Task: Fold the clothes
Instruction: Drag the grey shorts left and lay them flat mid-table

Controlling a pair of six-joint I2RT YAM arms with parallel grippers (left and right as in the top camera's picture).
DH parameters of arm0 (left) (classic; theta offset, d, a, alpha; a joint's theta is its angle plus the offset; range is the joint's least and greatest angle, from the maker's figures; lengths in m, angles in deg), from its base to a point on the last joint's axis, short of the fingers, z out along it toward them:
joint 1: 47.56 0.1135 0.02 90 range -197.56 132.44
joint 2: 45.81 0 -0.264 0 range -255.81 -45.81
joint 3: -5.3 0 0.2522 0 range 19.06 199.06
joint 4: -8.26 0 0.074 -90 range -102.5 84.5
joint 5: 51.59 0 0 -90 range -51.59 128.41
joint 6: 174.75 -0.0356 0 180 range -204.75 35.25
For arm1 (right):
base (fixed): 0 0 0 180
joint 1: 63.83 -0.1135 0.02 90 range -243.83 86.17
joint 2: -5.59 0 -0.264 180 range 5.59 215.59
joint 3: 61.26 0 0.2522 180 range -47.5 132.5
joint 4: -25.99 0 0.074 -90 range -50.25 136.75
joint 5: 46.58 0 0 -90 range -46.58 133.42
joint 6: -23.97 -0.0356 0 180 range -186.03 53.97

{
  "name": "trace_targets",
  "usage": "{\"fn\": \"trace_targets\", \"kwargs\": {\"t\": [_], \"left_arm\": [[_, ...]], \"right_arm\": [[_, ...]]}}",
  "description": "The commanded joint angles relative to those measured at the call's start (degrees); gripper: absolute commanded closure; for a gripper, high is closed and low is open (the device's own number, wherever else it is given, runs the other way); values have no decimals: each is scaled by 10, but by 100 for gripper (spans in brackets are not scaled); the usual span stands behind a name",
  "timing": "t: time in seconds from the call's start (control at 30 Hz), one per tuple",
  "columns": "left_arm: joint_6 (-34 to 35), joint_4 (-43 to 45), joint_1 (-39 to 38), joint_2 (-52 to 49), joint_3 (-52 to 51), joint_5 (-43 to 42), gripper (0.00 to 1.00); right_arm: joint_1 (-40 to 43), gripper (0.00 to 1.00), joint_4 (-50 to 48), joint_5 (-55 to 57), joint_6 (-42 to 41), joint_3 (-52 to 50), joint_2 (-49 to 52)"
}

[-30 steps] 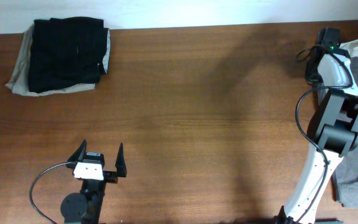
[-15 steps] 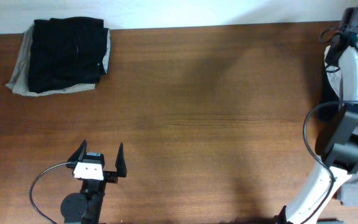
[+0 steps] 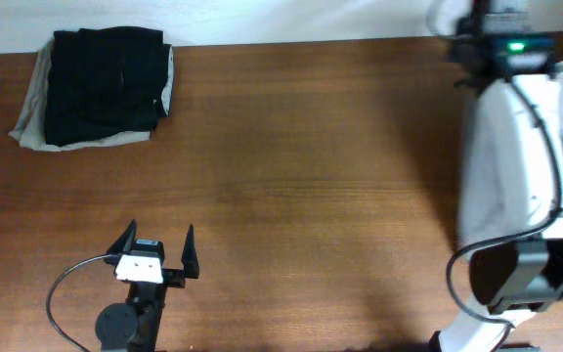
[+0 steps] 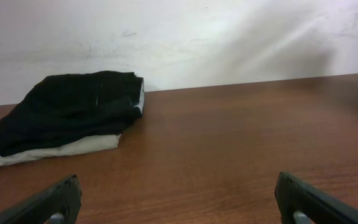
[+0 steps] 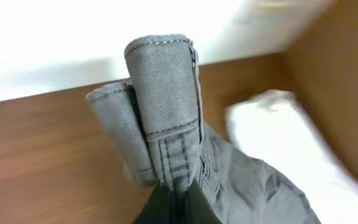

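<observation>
My right gripper (image 5: 171, 194) is shut on a bunched seam of the grey-olive shorts (image 5: 163, 106) and holds them up above the table; the rest of the fabric hangs down to the right. In the overhead view my raised right arm (image 3: 504, 147) hides this gripper and the shorts. A black garment (image 3: 101, 83) lies folded on a beige one (image 3: 29, 125) at the far left corner; it also shows in the left wrist view (image 4: 67, 109). My left gripper (image 3: 157, 244) is open and empty near the front edge, well away from the stack, and also shows in its own wrist view (image 4: 179, 205).
A white garment (image 5: 272, 118) lies on the table's right side below the held shorts. A white wall (image 4: 179, 37) runs along the far edge of the brown wooden table (image 3: 301, 186).
My right arm has risen from the right edge and swung towards the far side, closer to the overhead camera. The grey garment by the front right corner no longer shows. The left arm has not moved.
</observation>
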Motion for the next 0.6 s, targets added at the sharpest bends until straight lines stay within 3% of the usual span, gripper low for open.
{"fn": "trace_targets", "kwargs": {"t": [0.0, 0.1, 0.3, 0.57], "left_arm": [[-9, 0, 2, 3, -3, -2, 1], [-9, -1, 2, 3, -3, -2, 1], [-9, -1, 2, 3, -3, -2, 1], [-9, 0, 2, 3, -3, -2, 1]], "right_arm": [[-75, 96, -3, -94, -62, 9, 20], [-149, 96, -23, -200, -115, 9, 73], [-282, 96, -31, -257, -155, 9, 179], [-402, 96, -27, -292, -176, 10, 180]]}}
